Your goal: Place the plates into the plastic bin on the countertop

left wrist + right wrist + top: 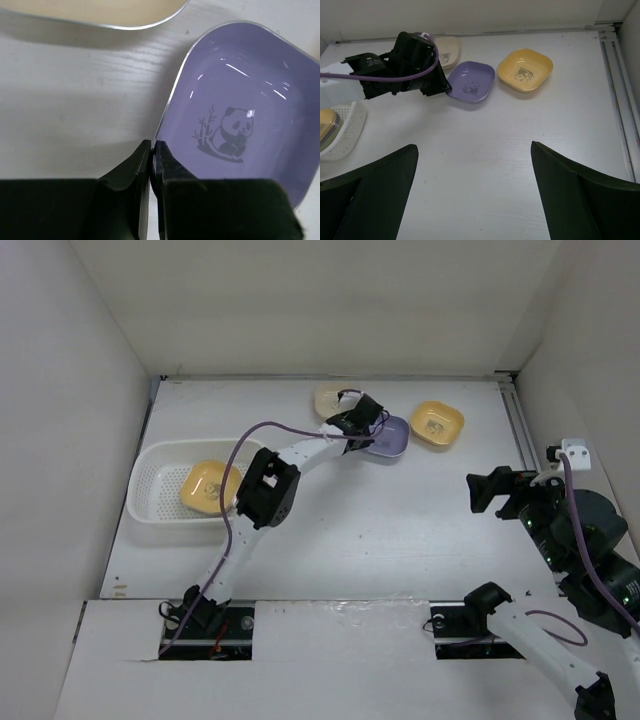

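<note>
1. The purple plate [392,438] sits on the countertop [400,530], well apart from the plastic bin [150,455], out to the bin's right and farther from the arm bases
2. The left gripper [151,150] has its jaws pinched almost together on that plate's thin rim, at the edge facing the bin; the wrist view shows the rim running in between the two fingers
3. Whether the plate is clear of the surface cannot be told from these views
4. The right gripper [475,200] hangs idle with its jaws spread wide and nothing in them, far across from the bin
5. One orange-yellow plate [208,487] lies inside the bin, leaving roughly half its floor free on the bin's left
6. A cream plate [328,397] lies just beside the purple one on the bin's side; a second orange-yellow plate [437,424] lies beyond it, farther from the bin
7. Handling, as a judgement: the dish looks light, stiff and glossy, so a rim pinch should carry it, but the smooth sloped wall could slip or let the plate swing down from the single hold
8. The straight stretch of rim is the sensible place to hold, gripped deep enough that the fingers reach past the lip, then carried low and level toward the bin
</note>
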